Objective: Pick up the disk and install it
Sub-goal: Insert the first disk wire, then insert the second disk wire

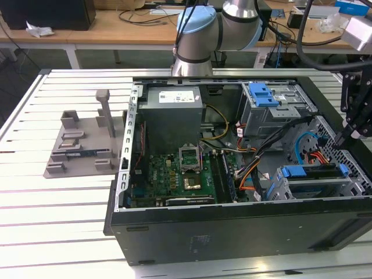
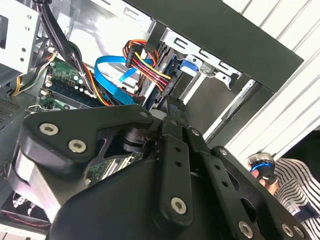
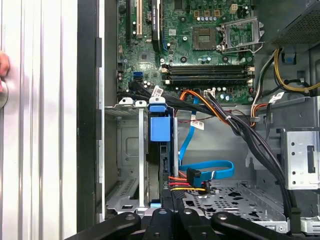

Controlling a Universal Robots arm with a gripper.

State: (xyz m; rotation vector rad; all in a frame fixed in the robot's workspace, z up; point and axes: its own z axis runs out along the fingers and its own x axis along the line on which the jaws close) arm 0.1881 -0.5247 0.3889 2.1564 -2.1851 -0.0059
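Arm [image 1: 200,35] reaches over from far side; gripper [image 1: 343,138] hangs low, pointing down.

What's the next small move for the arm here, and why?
Probably ease the pincer straight back a little. The disk already stands on edge inside its metal cage, and the coloured cables lie right beside the pincer, so a sideways move might snag them.
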